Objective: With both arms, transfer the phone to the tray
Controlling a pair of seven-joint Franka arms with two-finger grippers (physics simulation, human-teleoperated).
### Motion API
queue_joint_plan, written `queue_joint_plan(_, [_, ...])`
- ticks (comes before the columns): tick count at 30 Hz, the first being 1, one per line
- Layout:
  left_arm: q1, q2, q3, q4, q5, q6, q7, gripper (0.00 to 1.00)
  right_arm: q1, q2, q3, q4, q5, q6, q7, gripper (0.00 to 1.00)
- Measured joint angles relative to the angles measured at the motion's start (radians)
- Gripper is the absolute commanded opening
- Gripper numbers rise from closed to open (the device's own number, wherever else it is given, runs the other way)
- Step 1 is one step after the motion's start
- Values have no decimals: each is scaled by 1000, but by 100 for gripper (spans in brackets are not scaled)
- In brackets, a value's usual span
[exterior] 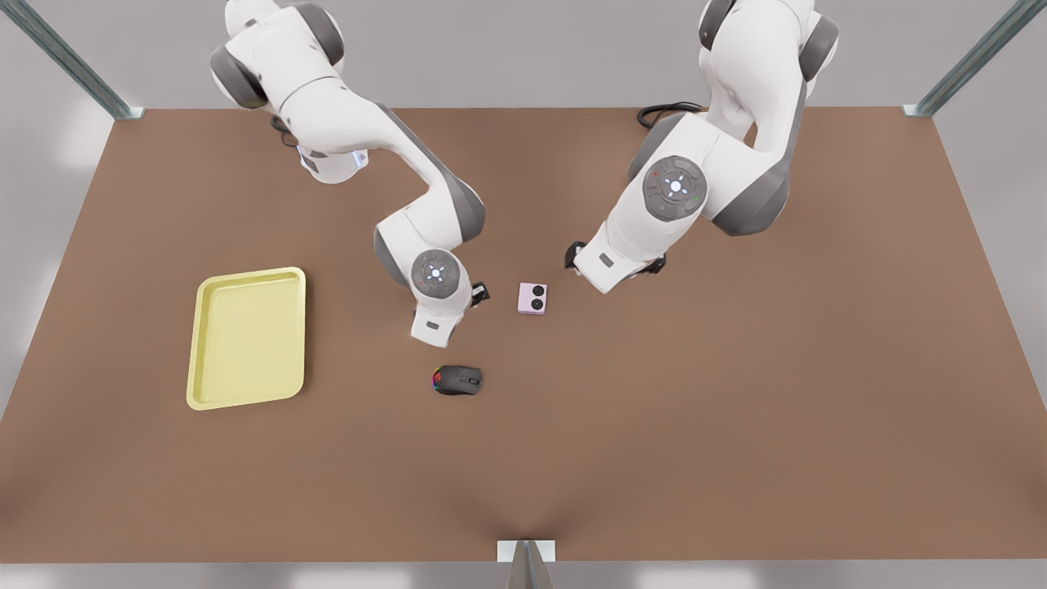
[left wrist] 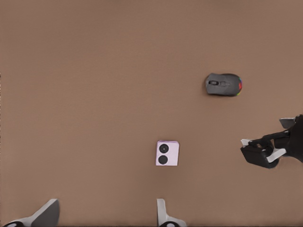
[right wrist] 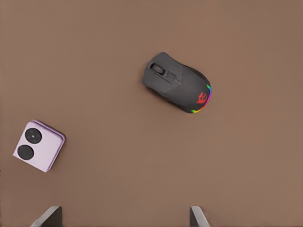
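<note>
On the near middle of the brown desk (exterior: 736,450): a black computer mouse (exterior: 457,379) with coloured lights along one end lies flat, nearer than everything else
Tray: shallow pale yellow rectangular tray (exterior: 249,336) with rounded corners and a raised rim, at the front view's left, well apart from the mouse
Phone: small flat squarish pale pink phone (exterior: 532,298) with two black circles on one edge, lying on bare desk just beyond the mouse, between the two arms and well apart from the tray
Right claw (right wrist: 124,213): on the arm at the front view's left, hanging above the desk between mouse and phone, fingers spread wide, holding nothing
Left claw (left wrist: 106,208): on the arm at the front view's right, just beyond the phone, fingers spread wide, holding nothing
</note>
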Motion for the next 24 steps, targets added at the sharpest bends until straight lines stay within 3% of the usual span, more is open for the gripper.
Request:
queue_joint_plan(3, [8,3,0,-2,-3,-21,8,100,50,109,-3,84,-5,80,137,100])
queue_joint_plan(8, [29,-1,1,-1,-5,-17,19,100,172,355,-12,426,-27,125,349,100])
queue_joint_plan(10, [30,-24,0,-1,-5,-16,22,100,206,389,-14,470,-35,128,428,100])
queue_joint_plan(13, [31,-33,1,-1,-7,-7,27,100,219,353,-9,432,-43,107,533,100])
queue_joint_plan(16, [216,-89,14,-20,-8,-21,57,100,220,291,-9,333,-47,87,619,100])
queue_joint_plan(18, [294,-116,89,-24,-5,-49,90,100,241,287,-8,304,-48,81,669,100])
queue_joint_plan(24, [303,-123,129,-52,14,-131,172,100,270,217,-3,136,-44,112,801,100])
